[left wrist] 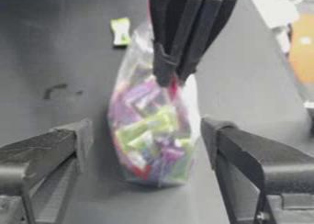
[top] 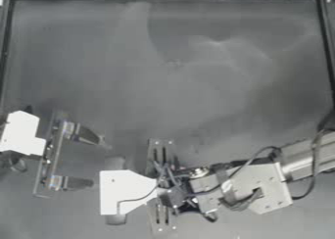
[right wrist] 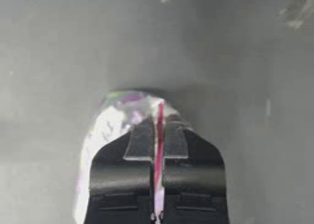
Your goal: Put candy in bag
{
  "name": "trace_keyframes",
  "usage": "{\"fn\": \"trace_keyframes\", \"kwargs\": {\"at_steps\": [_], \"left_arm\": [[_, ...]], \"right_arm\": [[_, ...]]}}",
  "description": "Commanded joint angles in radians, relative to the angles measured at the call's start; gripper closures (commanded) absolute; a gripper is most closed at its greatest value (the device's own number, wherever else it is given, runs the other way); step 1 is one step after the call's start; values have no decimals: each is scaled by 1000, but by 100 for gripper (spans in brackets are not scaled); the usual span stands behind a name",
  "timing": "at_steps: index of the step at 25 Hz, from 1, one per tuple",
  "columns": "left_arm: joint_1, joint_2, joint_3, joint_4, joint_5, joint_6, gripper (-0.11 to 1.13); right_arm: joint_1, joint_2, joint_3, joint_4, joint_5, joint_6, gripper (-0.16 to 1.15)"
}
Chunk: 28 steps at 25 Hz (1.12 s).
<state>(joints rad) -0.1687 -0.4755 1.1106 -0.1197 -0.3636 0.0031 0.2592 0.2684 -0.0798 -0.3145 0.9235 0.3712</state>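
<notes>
Left wrist view shows the right gripper (left wrist: 169, 78) pinching the pink seal strip of the bag (left wrist: 153, 136) at centre frame, apparently lifting its mouth for loading. Spread apart, the left gripper (left wrist: 144, 149) flanks the bag from the lower edge. Untouched, the candy (left wrist: 120, 31) lies at upper left on the table (left wrist: 55, 71). No legible writing appears.
</notes>
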Motion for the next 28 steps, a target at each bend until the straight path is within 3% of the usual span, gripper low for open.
{"fn": "trace_keyframes", "kwargs": {"at_steps": [1, 10, 18, 28], "left_arm": [[-17, 29, -21, -14, -41, 2, 2], [-41, 120, -63, -35, -64, 3, 2], [-61, 209, -72, -69, -172, 3, 2], [-74, 222, -74, -103, -204, 3, 2]], "right_arm": [[2, -54, 2, -9, -20, 3, 94], [2, -54, 5, -9, -21, 3, 94], [2, -58, 12, -12, -21, 5, 94], [2, -64, 14, -37, -21, 18, 94]]}}
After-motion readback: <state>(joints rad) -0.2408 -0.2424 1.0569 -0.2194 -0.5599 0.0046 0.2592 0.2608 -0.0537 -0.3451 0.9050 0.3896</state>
